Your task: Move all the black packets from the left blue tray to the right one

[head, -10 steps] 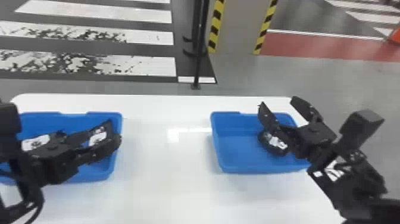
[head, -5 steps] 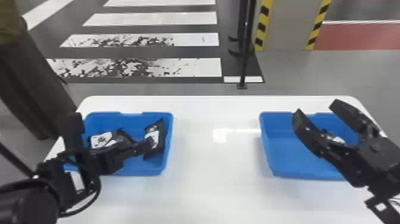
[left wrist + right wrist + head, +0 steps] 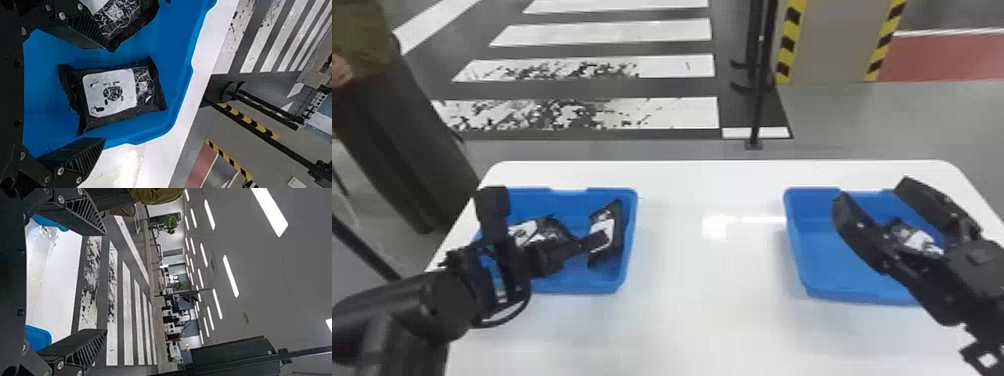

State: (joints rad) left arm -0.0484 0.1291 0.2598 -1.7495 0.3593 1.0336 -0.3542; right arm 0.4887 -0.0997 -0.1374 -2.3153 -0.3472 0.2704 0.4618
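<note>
While two black packets sit in the left blue tray [image 3: 627, 220], a third black packet [image 3: 914, 240] lies in the right blue tray [image 3: 812, 260], toward its right part. The left hand [image 3: 546, 216] is over the left tray, its fingers parted and its grasp empty. In the left wrist view one packet [image 3: 117, 94], its white label facing up, appears in the space between those fingers; in the head view that packet [image 3: 606, 227] is close to the tray's right wall. The other packet [image 3: 544, 231] is farther left, partly covered by a finger in the wrist view. The right hand [image 3: 873, 192] hangs over the right tray — released, fingers spread wide — and partly hides the packet there. Both trays rest on a white surface [image 3: 707, 310], well apart; beyond it are a black pole [image 3: 761, 100], a pillar [image 3: 837, 45] edged in yellow-and-black stripes, and a worn white-striped crosswalk [image 3: 677, 112] on the floor.
</note>
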